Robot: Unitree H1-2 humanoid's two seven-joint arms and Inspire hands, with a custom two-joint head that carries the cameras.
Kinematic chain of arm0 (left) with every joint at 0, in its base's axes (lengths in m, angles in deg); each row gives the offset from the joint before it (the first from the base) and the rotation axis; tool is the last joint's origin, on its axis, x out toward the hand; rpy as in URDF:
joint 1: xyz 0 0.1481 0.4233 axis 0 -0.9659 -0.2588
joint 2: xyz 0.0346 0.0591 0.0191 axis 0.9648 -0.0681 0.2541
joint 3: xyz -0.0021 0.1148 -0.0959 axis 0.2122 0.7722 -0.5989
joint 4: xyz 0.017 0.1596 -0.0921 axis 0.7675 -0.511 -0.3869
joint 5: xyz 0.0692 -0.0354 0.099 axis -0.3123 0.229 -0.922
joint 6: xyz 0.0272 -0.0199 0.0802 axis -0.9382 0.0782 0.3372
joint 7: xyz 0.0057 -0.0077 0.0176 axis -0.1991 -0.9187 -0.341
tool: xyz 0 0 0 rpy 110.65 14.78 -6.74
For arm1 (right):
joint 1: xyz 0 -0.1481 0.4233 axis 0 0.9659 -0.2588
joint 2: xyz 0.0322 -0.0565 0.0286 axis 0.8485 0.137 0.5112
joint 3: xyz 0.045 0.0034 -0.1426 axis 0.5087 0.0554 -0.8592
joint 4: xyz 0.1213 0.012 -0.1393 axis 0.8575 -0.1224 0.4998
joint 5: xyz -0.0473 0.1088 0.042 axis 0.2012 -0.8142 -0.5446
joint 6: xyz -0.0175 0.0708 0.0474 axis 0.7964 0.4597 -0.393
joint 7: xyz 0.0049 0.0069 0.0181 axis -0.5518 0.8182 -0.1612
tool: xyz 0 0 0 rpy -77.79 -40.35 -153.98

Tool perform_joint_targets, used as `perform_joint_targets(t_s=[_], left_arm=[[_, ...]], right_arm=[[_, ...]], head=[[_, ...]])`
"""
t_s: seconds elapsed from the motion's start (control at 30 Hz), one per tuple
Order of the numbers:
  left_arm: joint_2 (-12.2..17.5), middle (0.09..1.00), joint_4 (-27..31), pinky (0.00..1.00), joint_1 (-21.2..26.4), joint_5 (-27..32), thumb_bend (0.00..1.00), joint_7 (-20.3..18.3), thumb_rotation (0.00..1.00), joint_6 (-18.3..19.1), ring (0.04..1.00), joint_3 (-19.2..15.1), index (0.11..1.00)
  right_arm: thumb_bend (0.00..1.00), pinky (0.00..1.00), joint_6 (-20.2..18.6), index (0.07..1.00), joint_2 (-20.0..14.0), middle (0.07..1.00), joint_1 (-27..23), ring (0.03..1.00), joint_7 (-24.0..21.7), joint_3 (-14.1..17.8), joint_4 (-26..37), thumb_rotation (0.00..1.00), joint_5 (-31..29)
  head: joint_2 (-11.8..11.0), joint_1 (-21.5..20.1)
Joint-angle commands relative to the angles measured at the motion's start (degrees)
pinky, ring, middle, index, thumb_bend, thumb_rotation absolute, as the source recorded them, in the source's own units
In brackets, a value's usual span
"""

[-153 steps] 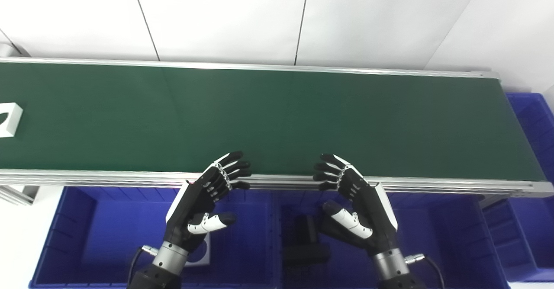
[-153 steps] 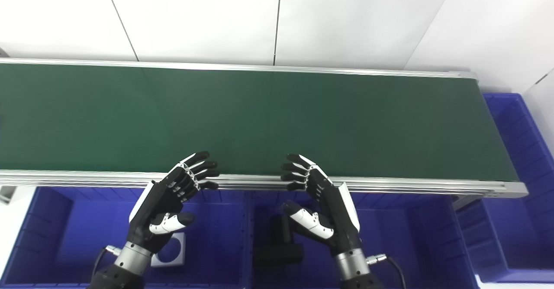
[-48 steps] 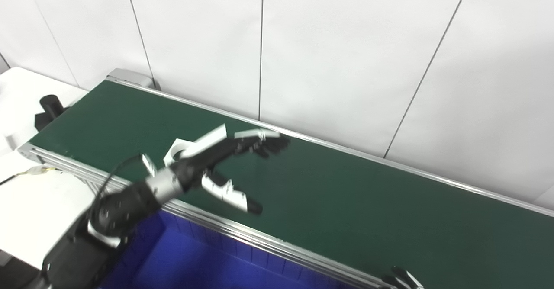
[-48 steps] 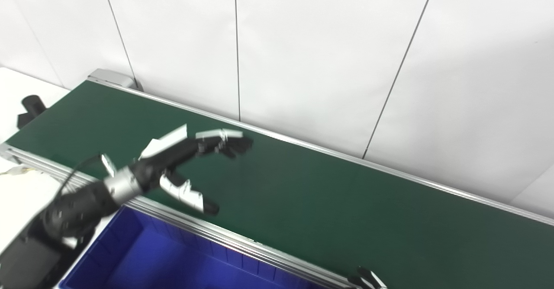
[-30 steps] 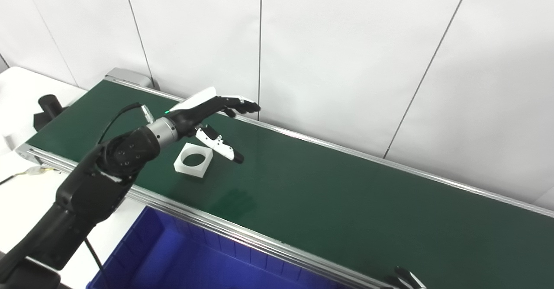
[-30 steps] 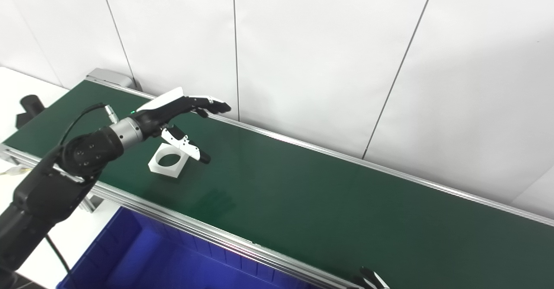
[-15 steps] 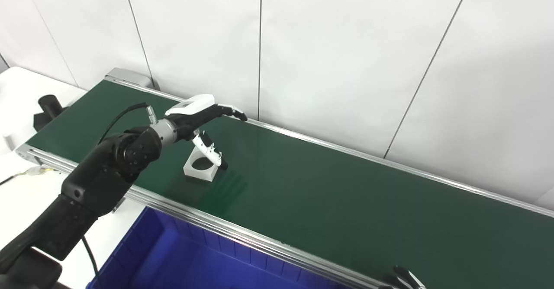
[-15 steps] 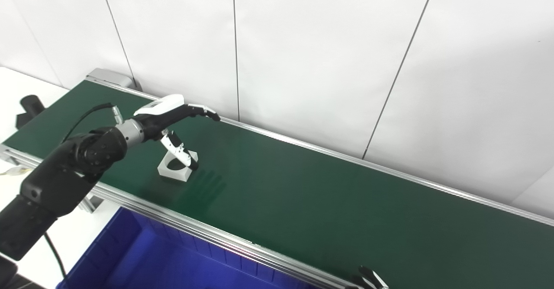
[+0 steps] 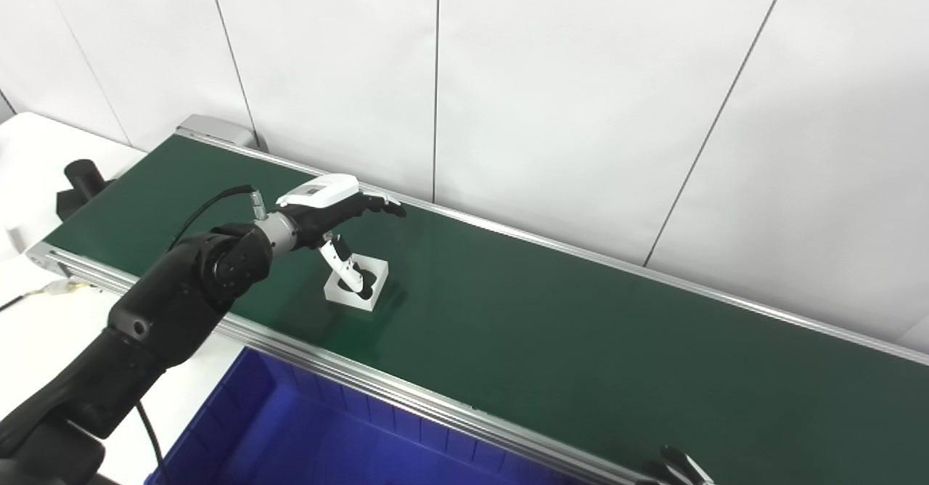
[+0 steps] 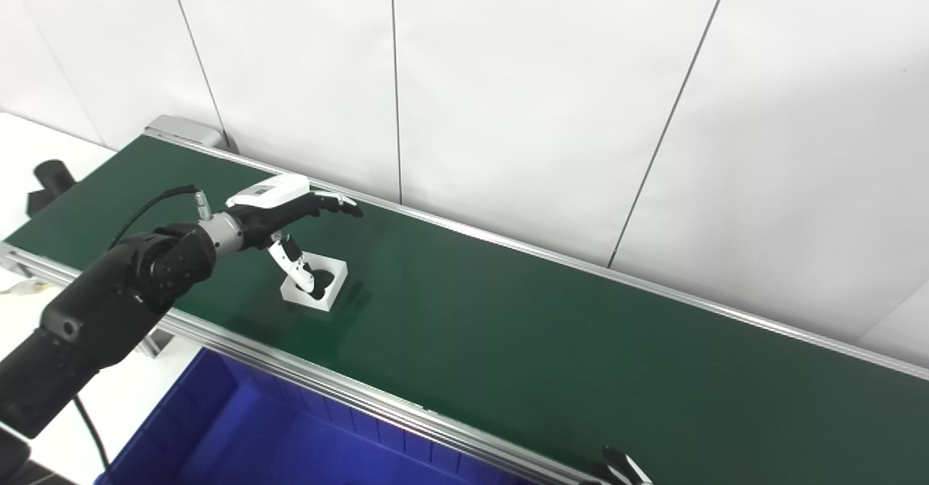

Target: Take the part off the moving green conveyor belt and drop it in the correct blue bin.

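Left hand [image 9: 330,205]: over the part, spread, holding nothing; fingers [image 9: 377,206] reach flat past the part's far edge toward the wall, thumb [image 9: 347,269] points down into the part's hole.
Thumb contact: tip sits inside the hole; cannot tell whether it touches the inner wall.
Part [image 9: 357,282]: white square block with a round hole, lying flat on the belt, nearer the belt's front rail than its back rail, toward the belt's left end.
Belt [image 9: 580,340]: green, runs diagonally from upper left to lower right; part is the only loose thing on it.
Left arm [image 9: 167,311]: black, comes in from the lower left, crosses the belt's front rail to reach the part; a cable loops at the wrist.
Right hand [image 9: 675,467]: only dark fingertips show at the bottom edge, over the belt's edge at the belt's front rail, well apart from the part; cannot tell whether spread or closed.
Bin [image 9: 305,434]: blue, below the belt's front rail, in front of the part and lower; inside shows as bare blue floor.
Wall [image 9: 580,93]: white panels behind the belt's back rail.
Black post [image 9: 80,176]: off the belt's left end, on a white surface.
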Motion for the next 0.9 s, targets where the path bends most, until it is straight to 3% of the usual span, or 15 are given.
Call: perform_joint_targets(t_s=[0.0, 0.2, 0.4, 0.5, 0.67, 0.87], left_arm=[[2.3, 0.87, 1.4, 0.83, 0.4, -1.0, 0.93, 1.7, 0.13, -1.0, 0.879, -0.4, 0.833], [1.8, 0.859, 0.4, 0.81, -0.6, -3.4, 0.94, 3.2, 0.12, -2.1, 0.862, 0.4, 0.828], [1.1, 0.865, 0.1, 0.87, -1.8, -4.7, 0.94, 3.6, 0.13, -1.5, 0.884, 1.3, 0.832], [0.6, 0.859, -0.2, 0.84, -2.2, -6.0, 0.94, 4.4, 0.16, -1.7, 0.877, 2.1, 0.83], [0.1, 0.854, -2.0, 0.83, -1.6, -6.3, 0.96, 5.0, 0.2, -2.3, 0.867, 3.3, 0.842], [-1.9, 0.868, -5.7, 0.84, 0.4, -7.0, 0.95, 6.0, 0.15, -1.9, 0.873, 5.1, 0.845]], right_arm=[[0.8, 0.59, 3.3, 0.825, 0.1, 0.753, 0.1, 0.684, -0.8, 0.1, 2.0, 0.72, -0.8], [0.78, 0.59, 3.3, 0.827, 0.0, 0.756, 0.2, 0.686, -0.6, 0.2, 2.2, 0.72, -0.4], [0.78, 0.59, 3.2, 0.827, -0.1, 0.758, 0.3, 0.688, -0.6, 0.2, 2.4, 0.72, -0.7], [0.79, 0.59, 3.2, 0.827, -0.1, 0.757, 0.3, 0.688, -0.7, 0.2, 2.5, 0.73, -0.8], [0.79, 0.59, 3.2, 0.823, -0.2, 0.758, 0.4, 0.686, -0.7, 0.2, 2.5, 0.72, -0.9], [0.8, 0.59, 3.4, 0.823, -0.3, 0.755, 0.3, 0.686, -0.8, 0.2, 2.3, 0.73, -1.0]], head=[[0.1, 0.0], [0.3, 0.0], [0.4, 0.0], [0.5, -0.1], [0.3, 0.0], [0.4, 0.0]])
